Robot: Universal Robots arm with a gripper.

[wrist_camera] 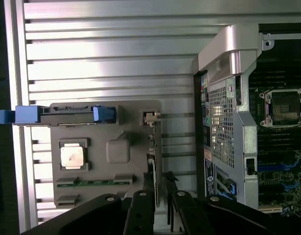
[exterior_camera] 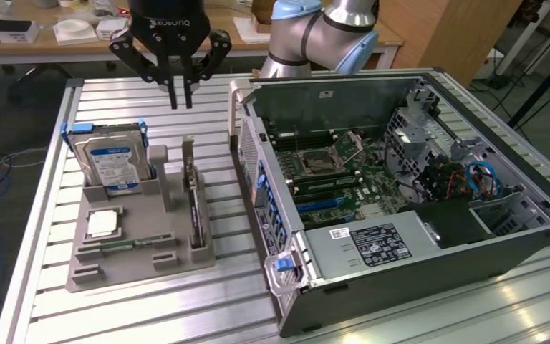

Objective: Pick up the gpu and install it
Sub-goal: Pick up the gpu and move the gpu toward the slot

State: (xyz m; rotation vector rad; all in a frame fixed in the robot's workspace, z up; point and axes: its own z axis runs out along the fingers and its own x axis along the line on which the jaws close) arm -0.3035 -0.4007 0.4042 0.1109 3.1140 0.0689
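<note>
You're hovering gripper above gpu, fingers bit apart, holding nothing. Pick-up starting; likely needing straight line-up over thin edge.

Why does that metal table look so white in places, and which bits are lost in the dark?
Exterior view: bright glare patches on the table slats beside the computer case. Wrist view: a broad white sheen across the slats, the case's silver handle shining, the hand a dark shape, the case interior dim.

Ribbed metal table, plastic tray, metal-bracketed gpu
</note>
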